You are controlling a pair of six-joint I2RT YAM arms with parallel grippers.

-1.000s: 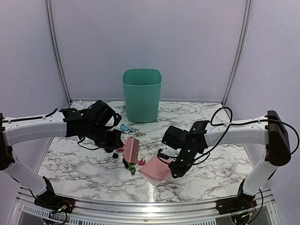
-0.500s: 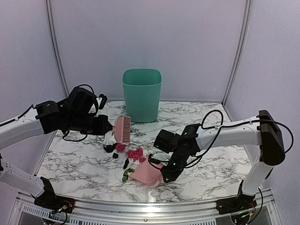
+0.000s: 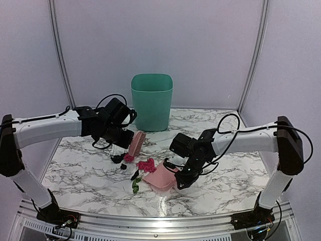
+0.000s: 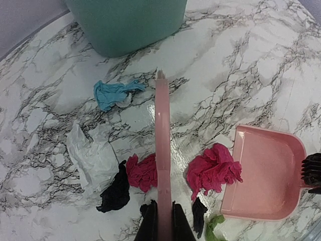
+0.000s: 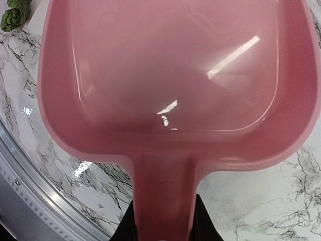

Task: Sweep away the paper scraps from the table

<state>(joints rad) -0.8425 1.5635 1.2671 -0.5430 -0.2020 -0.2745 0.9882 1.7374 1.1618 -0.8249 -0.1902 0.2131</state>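
My left gripper (image 3: 124,136) (image 4: 163,222) is shut on the handle of a pink brush (image 3: 136,144) (image 4: 162,145), held edge-on just above the table (image 3: 235,165). Paper scraps lie under and beside it. A magenta scrap (image 4: 142,172) and a black one (image 4: 116,191) are left of the brush. To its right, a bigger magenta scrap (image 4: 213,168) (image 3: 146,164) touches the dustpan's lip. A green scrap (image 4: 213,224) (image 3: 135,186) (image 5: 14,15) and a black bit (image 4: 199,213) lie nearer. A light blue scrap (image 4: 113,93) lies farther back. My right gripper (image 3: 181,179) (image 5: 163,223) is shut on the handle of the pink dustpan (image 3: 161,178) (image 4: 268,173) (image 5: 175,75), whose pan holds nothing.
A teal bin (image 3: 151,102) (image 4: 125,22) stands at the back centre of the table. A crumpled white sheet (image 4: 90,153) lies left of the scraps. The metal front edge (image 5: 30,186) runs close in front of the dustpan.
The left arm drew the brush back from the dustpan toward the bin, then brought it partway down again. The dustpan slid left toward the scraps; magenta scraps now show at its lip.
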